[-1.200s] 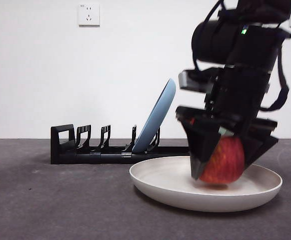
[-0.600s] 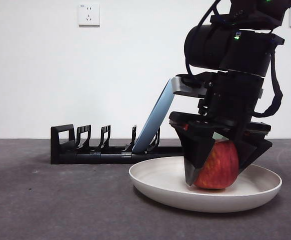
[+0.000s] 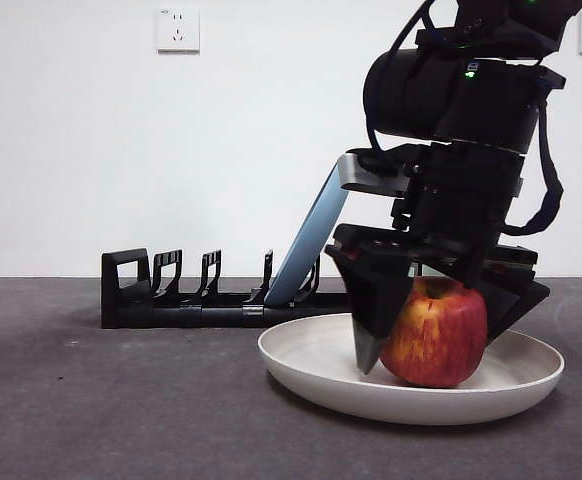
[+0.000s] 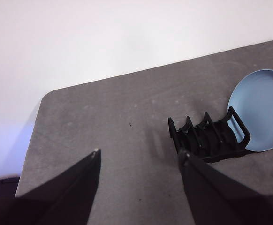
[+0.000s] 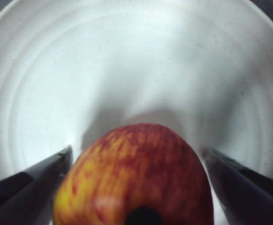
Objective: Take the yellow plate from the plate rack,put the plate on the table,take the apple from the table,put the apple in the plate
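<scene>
The yellow plate (image 3: 311, 362) lies flat on the table (image 3: 91, 410) at the right, in front of the plate rack (image 3: 171, 300). The apple (image 3: 436, 335) rests in the plate, stem dimple up. My right gripper (image 3: 429, 350) reaches down from above with its jaws open on either side of the apple and a small gap on each side. The right wrist view shows the apple (image 5: 136, 173) between the spread jaws of the right gripper (image 5: 136, 157), over the plate's pale inside (image 5: 127, 56). My left gripper (image 4: 140, 152) is open and empty, high over the table.
A blue plate (image 3: 311, 240) leans in the rack's right end, just behind the yellow plate; it also shows in the left wrist view (image 4: 261, 108) with the rack (image 4: 202, 138). The rack's slots to the left of the blue plate hold nothing. A wall socket (image 3: 177, 28) is behind.
My right gripper has lowered the apple onto the plate and spread its jaws off it. The apple now stands upright on the plate.
</scene>
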Motion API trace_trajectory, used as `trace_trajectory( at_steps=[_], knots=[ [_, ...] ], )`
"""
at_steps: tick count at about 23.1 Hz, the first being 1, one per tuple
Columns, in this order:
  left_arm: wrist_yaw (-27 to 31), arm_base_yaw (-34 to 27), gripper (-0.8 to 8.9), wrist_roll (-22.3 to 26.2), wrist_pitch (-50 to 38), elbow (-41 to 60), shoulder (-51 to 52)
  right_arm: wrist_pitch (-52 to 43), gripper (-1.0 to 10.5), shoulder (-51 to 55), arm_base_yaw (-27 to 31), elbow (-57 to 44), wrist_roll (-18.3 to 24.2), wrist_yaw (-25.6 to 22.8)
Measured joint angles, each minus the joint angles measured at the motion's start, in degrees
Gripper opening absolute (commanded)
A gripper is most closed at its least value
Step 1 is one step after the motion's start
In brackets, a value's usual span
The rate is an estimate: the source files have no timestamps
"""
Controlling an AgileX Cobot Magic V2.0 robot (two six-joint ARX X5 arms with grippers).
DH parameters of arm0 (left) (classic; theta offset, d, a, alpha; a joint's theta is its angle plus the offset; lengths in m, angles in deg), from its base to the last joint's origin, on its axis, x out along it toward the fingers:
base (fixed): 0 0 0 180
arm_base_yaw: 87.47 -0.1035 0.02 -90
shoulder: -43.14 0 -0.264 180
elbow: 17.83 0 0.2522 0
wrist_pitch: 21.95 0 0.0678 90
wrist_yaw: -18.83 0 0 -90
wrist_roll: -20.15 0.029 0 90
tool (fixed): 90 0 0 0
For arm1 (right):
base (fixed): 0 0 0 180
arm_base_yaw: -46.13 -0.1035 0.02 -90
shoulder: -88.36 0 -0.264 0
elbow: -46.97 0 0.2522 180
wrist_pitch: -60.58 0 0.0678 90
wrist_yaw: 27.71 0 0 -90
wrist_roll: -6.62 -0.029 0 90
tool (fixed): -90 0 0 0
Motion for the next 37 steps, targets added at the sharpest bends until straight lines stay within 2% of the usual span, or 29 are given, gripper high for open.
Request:
trace_trajectory(
  at_steps=[7,12,17,19,21,23,25,26,33,37],
  knots=[
    [-1.0,0.0,2.78,0.8,-0.1,0.0,-1.3,0.4,5.0,1.4,0.0,0.0,0.0,0.0],
    [-7.2,0.0,2.78,2.3,-2.6,0.0,-2.9,0.3,5.0,7.8,0.0,0.3,0.0,0.0],
    [-17.0,0.0,2.78,5.4,-5.4,0.0,-5.3,0.2,5.0,15.4,0.0,0.5,0.0,0.0],
    [-21.1,0.0,2.78,6.5,-6.6,0.0,-6.4,0.2,4.3,18.9,0.0,0.5,0.0,0.0],
    [-24.4,0.0,2.51,7.7,-7.4,0.0,-7.5,0.2,2.8,22.2,0.1,0.5,0.0,0.0],
    [-26.8,0.0,1.41,8.8,-7.6,0.0,-8.7,0.2,1.2,25.5,0.4,0.5,0.0,0.0],
    [-28.9,0.0,0.07,9.4,-7.6,0.0,-10.2,0.2,0.1,28.8,0.6,0.5,0.3,0.0],
    [-29.5,0.0,-0.19,9.7,-7.6,0.0,-10.8,0.2,-0.1,30.1,0.8,0.5,0.4,0.0],
    [-31.4,0.0,-0.09,11.1,-7.9,0.2,-15.0,0.5,-0.1,41.1,3.0,0.5,1.0,-0.1],
    [-32.8,0.0,-0.09,10.5,-14.4,7.7,-11.4,1.7,-0.1,44.9,4.1,0.4,1.1,-1.8]
  ],
)
